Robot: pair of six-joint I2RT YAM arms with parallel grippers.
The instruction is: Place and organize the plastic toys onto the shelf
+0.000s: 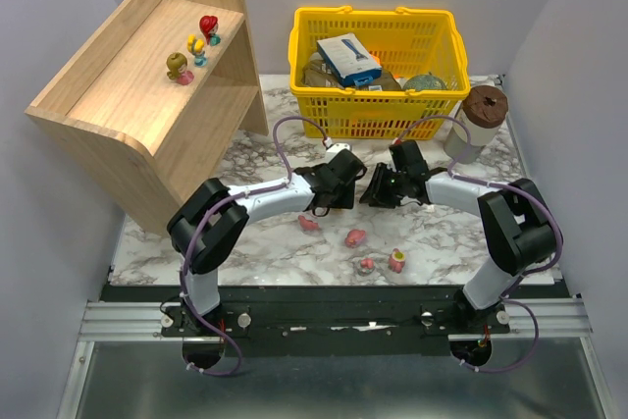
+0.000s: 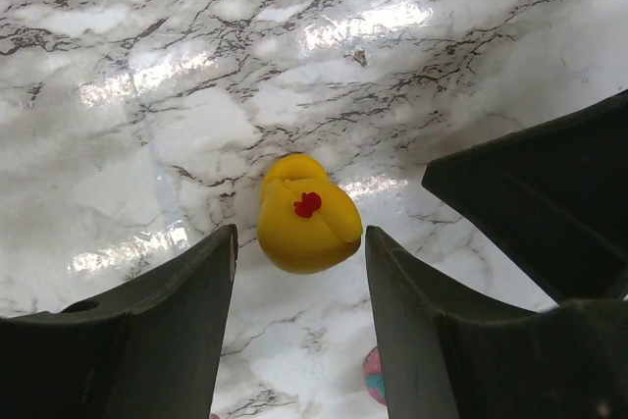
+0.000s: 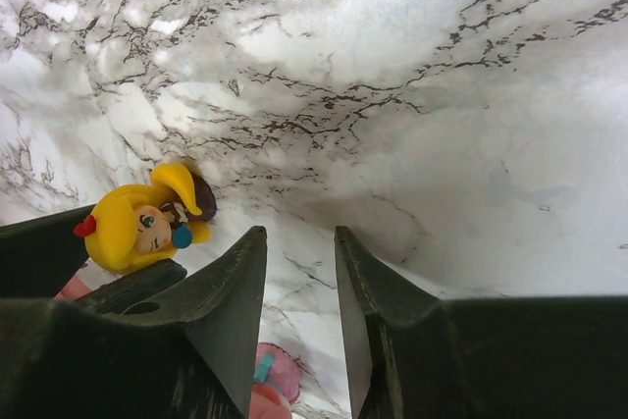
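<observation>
– Marble-veined worktop between plain grey walls, seen from above. What stands at the left?

– A light-wood shelf. Three plastic toys stand in a row on its upper tier: an olive toy, a yellow-and-blue toy and a red toy.

– And the arms?

– Both reach to the middle of the worktop, tips nearly meeting. The left pincer is spread wide, with a finger on either side of a yellow-haired toy on the marble. Whether the fingers touch it, I cannot tell.

– Anything else on the marble?

– Four pinkish toys are scattered in front of the arms, nearer the front edge. Behind the arms, a yellow basket holds boxes and packets.

– And to the right?

– The right pincer shows only a narrow gap and holds nothing. It is just beside the yellow-haired toy. At the far right stands a grey cup with a brown lid.
</observation>
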